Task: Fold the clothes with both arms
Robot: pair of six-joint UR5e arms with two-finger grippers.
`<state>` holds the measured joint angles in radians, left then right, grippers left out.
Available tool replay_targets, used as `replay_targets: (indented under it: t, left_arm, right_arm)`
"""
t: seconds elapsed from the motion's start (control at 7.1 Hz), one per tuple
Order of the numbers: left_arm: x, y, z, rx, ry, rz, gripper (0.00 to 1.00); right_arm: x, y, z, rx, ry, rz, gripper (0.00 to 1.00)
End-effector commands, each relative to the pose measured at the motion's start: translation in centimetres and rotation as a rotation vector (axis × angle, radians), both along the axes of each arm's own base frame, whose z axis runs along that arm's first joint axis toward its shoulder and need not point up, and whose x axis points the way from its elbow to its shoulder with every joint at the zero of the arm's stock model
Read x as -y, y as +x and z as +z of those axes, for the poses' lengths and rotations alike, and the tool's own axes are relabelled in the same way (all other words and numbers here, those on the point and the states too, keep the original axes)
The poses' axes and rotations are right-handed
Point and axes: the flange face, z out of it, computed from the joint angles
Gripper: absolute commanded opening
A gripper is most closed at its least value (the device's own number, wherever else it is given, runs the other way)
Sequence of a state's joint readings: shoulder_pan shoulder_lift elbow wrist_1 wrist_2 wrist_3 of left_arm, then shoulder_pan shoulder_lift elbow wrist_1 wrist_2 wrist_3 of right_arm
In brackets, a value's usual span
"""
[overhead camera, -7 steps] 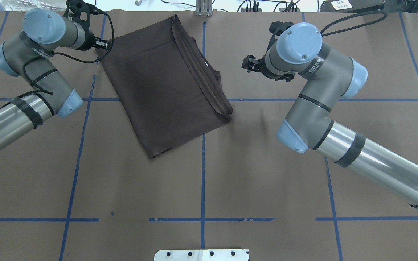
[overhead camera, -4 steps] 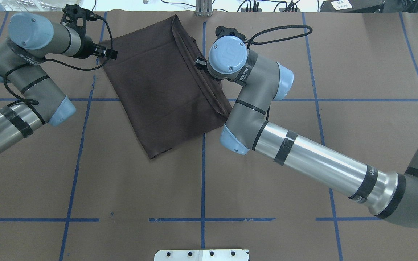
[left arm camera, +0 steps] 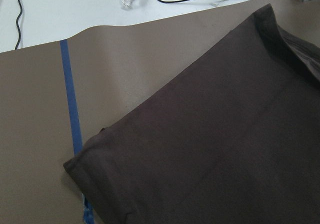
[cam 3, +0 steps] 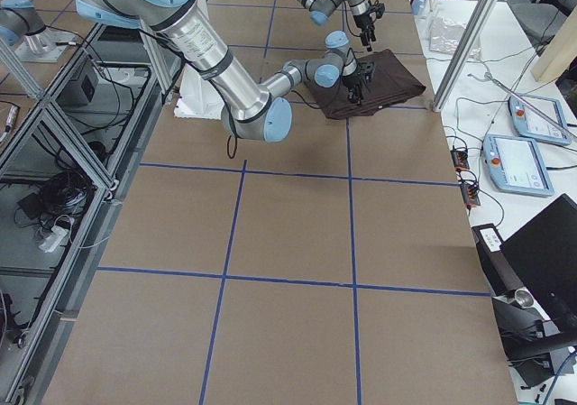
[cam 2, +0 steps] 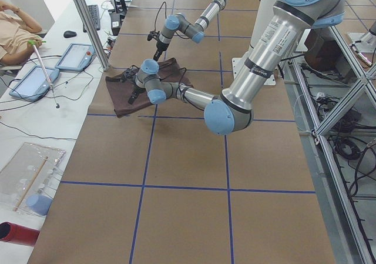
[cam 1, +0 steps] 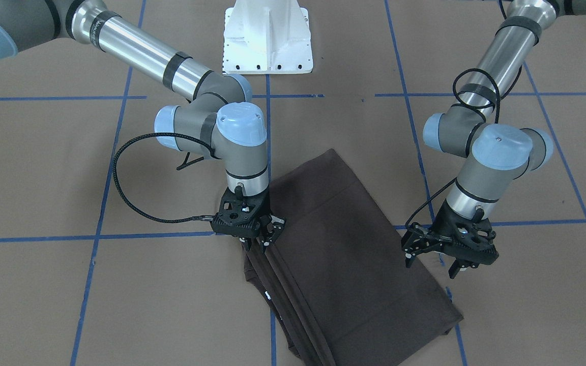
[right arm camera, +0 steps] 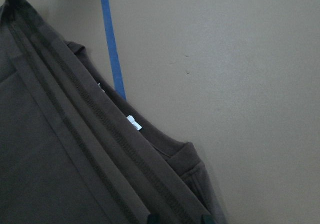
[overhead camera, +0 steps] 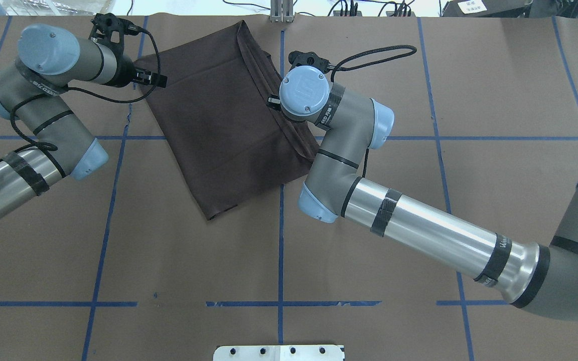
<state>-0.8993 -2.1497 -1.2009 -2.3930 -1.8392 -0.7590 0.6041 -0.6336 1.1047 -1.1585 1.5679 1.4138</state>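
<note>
The dark brown T-shirt (overhead camera: 219, 120) lies folded into a slanted rectangle at the table's far centre, with stacked hems and a white neck tag (right arm camera: 134, 124) along its right edge. My right gripper (cam 1: 261, 239) points straight down on that hemmed edge and is partly closed, its fingertips (right arm camera: 152, 217) straddling the hems. In the overhead view its wrist covers it. My left gripper (cam 1: 433, 262) is open and hovers just over the shirt's far-left edge (left arm camera: 90, 159), holding nothing. It also shows in the overhead view, where my left gripper (overhead camera: 156, 79) sits at the shirt's corner.
The white pedestal base (cam 1: 267, 40) stands at the robot's side of the table. Blue tape lines (overhead camera: 280, 240) grid the brown tabletop. Cables (overhead camera: 349, 7) run just past the far edge behind the shirt. Tablets (cam 2: 35, 79) and a person's arm (cam 2: 17, 32) are beyond that edge.
My right arm swung left from beside the shirt to over its hemmed right edge and came down on it. My left gripper shifted slightly right onto the shirt's corner.
</note>
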Motion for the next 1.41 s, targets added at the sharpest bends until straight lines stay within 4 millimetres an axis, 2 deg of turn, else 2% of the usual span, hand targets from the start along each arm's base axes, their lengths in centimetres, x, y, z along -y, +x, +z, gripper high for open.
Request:
replay_targets:
  t: [0.0, 0.28, 0.56, 1.27]
  left_arm:
    - [0.0, 0.0, 0.1, 0.001, -0.002, 0.0, 1.0]
    - [0.0, 0.0, 0.2, 0.002, -0.003, 0.0, 1.0]
    - [-0.3, 0.1, 1.0, 0.01, -0.01, 0.003, 1.0]
    - [-0.3, 0.1, 1.0, 0.01, -0.01, 0.003, 1.0]
  right_arm:
    - [0.3, -0.2, 1.3, -0.058, 0.037, -0.017, 0.4]
    - [0.6, -0.6, 2.5, -0.083, 0.034, -0.018, 0.45]
    - [0.4, -0.8, 2.5, -0.088, 0.039, -0.028, 0.45]
    - [-0.2, -1.6, 2.8, -0.093, 0.043, -0.031, 0.43]
